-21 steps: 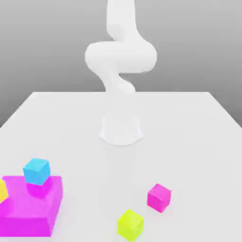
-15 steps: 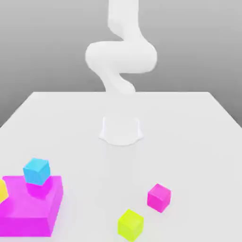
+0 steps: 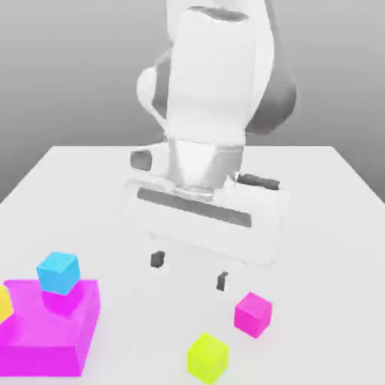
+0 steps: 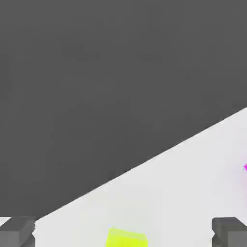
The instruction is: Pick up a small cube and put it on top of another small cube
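The lime-yellow small cube (image 3: 207,357) rests on the white table near the front edge, and also appears in the hand view (image 4: 125,238) between the two dark fingertips. The magenta-pink small cube (image 3: 253,314) sits just behind it, toward the exterior view's right. My gripper (image 3: 189,271) hangs open high above the table, toward its front edge, with nothing between its fingers (image 3: 157,259). The hand's wide white body blocks the middle of the table.
A large flat magenta block (image 3: 45,331) lies at the front of the exterior view's left, with a cyan-blue cube (image 3: 58,272) on top and an orange-yellow cube (image 3: 4,304) at its left edge. The table edge (image 4: 144,161) shows in the hand view.
The arm has swung forward and down: the hand, earlier out of sight, now hangs high over the table, toward its front edge. The cubes have not moved.
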{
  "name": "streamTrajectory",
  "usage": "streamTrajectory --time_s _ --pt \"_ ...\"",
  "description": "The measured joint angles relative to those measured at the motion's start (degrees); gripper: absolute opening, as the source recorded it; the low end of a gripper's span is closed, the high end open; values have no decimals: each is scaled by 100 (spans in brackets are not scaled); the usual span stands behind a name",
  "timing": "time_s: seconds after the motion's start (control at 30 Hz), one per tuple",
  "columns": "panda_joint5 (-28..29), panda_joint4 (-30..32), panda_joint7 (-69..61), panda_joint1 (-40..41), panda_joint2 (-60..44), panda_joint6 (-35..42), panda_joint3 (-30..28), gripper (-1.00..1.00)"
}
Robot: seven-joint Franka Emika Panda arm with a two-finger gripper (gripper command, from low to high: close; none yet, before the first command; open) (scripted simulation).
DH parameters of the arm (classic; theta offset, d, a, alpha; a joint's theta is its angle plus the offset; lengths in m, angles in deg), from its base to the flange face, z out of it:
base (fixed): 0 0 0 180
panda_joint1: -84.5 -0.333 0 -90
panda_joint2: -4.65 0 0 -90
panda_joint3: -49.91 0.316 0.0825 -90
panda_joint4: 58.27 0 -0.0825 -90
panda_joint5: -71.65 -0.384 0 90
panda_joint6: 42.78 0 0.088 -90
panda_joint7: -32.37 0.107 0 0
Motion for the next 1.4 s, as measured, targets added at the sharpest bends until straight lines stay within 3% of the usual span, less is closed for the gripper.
streamTrajectory --time_s 0.17,0.33,0.37,0.57,0.77,1.07,1.17,1.37,1.4 --pt "-278 203 452 -69 -957 -494 28 0" --pt "39 36 792 -417 -1998 -1276 -386 0" --pt "69 15 815 -469 -2105 -1360 -445 -100" --pt "102 3 844 -493 -2159 -1412 -474 -100" --pt "-379 231 471 -211 -1150 -633 -79 -100" --pt "-1137 1258 -1068 -589 311 -220 708 -100" --pt "-1438 1606 -1624 -888 733 -177 727 -100" --pt "-576 1645 -1107 -868 -162 -1075 563 -100" --pt "-369 1635 -959 -950 -361 -1250 442 100"
